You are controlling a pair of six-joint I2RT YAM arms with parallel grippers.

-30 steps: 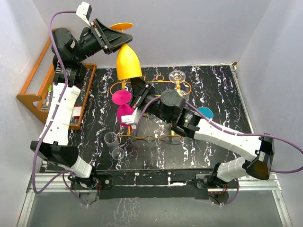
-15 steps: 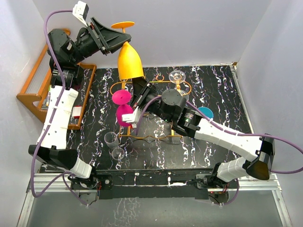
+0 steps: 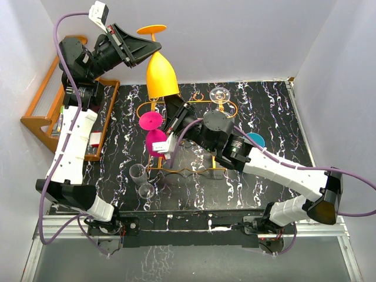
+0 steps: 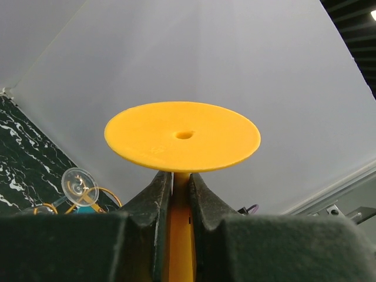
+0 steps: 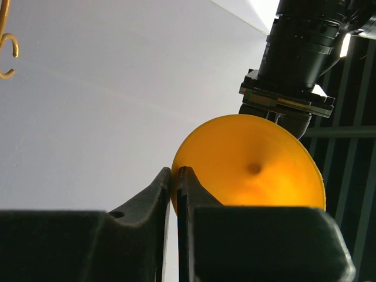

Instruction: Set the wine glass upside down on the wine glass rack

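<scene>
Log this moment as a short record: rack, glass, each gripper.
wine glass rack: pink glass and clear glass hanging on it
orange wine glass: inverted, base up, held above the rack's far-left end
left gripper: jaws shut on the stem below the base
right gripper: jaws shut on the bowl's rim
placed: not yet

No lettering, number, brand mark or sign can be read in any of the three views. A small red-and-white item (image 3: 97, 139) is seen at the slatted wooden rack (image 3: 35, 123) on the left, but any print on it is too small to be made out.
</scene>
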